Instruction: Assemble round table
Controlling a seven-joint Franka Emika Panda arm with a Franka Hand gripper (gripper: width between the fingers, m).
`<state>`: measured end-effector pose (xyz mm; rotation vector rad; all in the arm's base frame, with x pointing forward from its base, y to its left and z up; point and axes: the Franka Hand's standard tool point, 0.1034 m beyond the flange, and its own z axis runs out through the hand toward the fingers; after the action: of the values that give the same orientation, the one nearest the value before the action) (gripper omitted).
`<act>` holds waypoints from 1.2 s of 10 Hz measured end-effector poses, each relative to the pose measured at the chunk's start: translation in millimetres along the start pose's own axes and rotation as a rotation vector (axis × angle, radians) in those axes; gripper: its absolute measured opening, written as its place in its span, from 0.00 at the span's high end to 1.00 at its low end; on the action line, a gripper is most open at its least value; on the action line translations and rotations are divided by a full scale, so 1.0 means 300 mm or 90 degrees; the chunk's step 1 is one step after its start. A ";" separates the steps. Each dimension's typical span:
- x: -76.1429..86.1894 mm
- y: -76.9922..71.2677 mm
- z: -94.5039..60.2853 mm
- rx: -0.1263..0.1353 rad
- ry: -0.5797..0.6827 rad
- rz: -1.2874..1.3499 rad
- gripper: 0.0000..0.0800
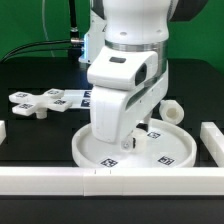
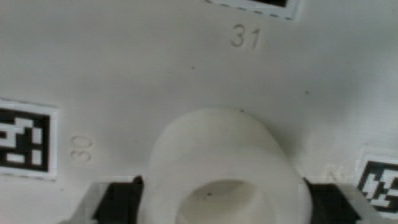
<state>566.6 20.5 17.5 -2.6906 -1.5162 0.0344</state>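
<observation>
Your gripper [image 2: 222,200] clamps the hub [image 2: 214,150] of the rimmed disc [image 1: 172,150].
The cross-shaped piece [image 1: 42,101] lies apart, on the exterior view's left.

Disc [image 1: 180,150]: twelve o'clock of front bar [image 1: 60,180], beside it.
Short cylinder [image 2: 217,160]: behind disc.
Cross-shaped piece [image 1: 45,100]: I read ten o'clock of disc, exterior view.

Setting: robotics lab bench. Evidence: matte black table [image 1: 40,75] fenced by long white bars [image 1: 110,182]; plain green backdrop [image 1: 30,25] behind it; white robot arm [image 1: 128,75] standing over the work area; cables [image 1: 76,35] at the rear; printed square tags [image 1: 166,157] on the white disc [image 1: 85,150], with moulded numbers beside them in the wrist view.
</observation>
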 end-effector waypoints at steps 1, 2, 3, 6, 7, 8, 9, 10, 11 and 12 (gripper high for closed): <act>0.016 -0.009 0.000 0.001 -0.001 0.012 0.49; 0.031 -0.017 0.001 0.001 -0.001 0.022 0.49; 0.043 -0.024 0.001 0.002 -0.002 0.027 0.49; 0.058 -0.033 0.000 0.007 -0.007 0.029 0.49; 0.057 -0.032 0.000 0.007 -0.007 0.029 0.49; 0.057 -0.032 0.000 0.007 -0.007 0.029 0.49; 0.057 -0.032 0.000 0.007 -0.007 0.029 0.49; 0.057 -0.032 0.000 0.007 -0.007 0.029 0.27; 0.057 -0.032 0.000 0.007 -0.007 0.029 0.20; 0.057 -0.032 0.000 0.007 -0.007 0.029 0.19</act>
<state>567.2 40.0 18.1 -2.7206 -1.4528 0.0586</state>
